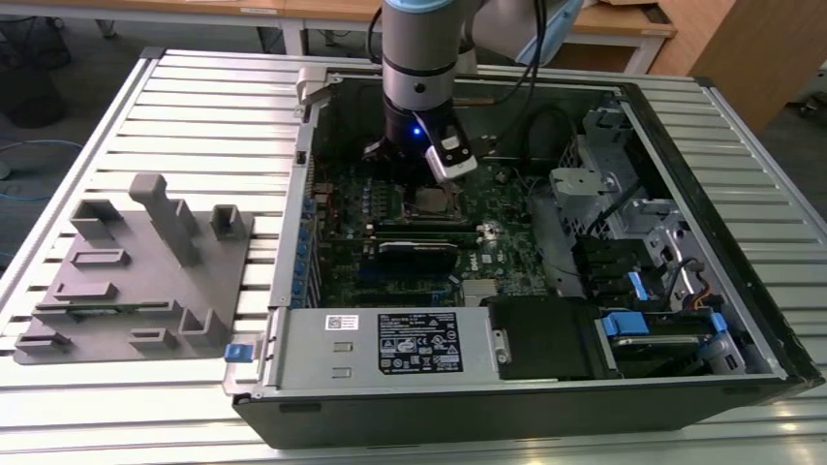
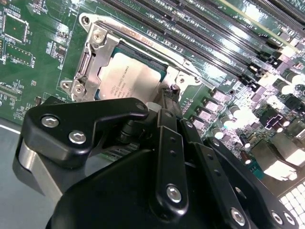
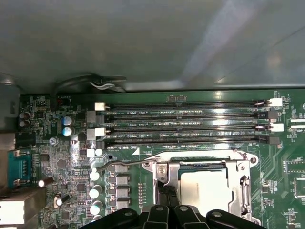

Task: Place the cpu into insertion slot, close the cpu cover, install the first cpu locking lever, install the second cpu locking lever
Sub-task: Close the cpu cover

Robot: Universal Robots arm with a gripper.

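Exterior view has the arm reaching down into the open computer case [image 1: 517, 412], its gripper [image 1: 416, 184] low over the green motherboard [image 1: 349, 262] at the insertion slot [image 1: 435, 201]. In the first wrist view the cpu [image 3: 208, 188] lies flat in that slot, its dull silver top showing through the window of the cpu cover [image 3: 245, 186], which lies down around it. A thin locking lever [image 3: 126, 162] runs along the slot's edge nearest the long memory slots [image 3: 186, 129], its free end reaching out past the slot's corner. The black fingers [image 3: 159, 214] are pressed together, tips at that corner beside the lever; whether they pinch anything cannot be told. A grey parts fixture [image 1: 130, 271] sits outside the case, towards the exterior view's left.
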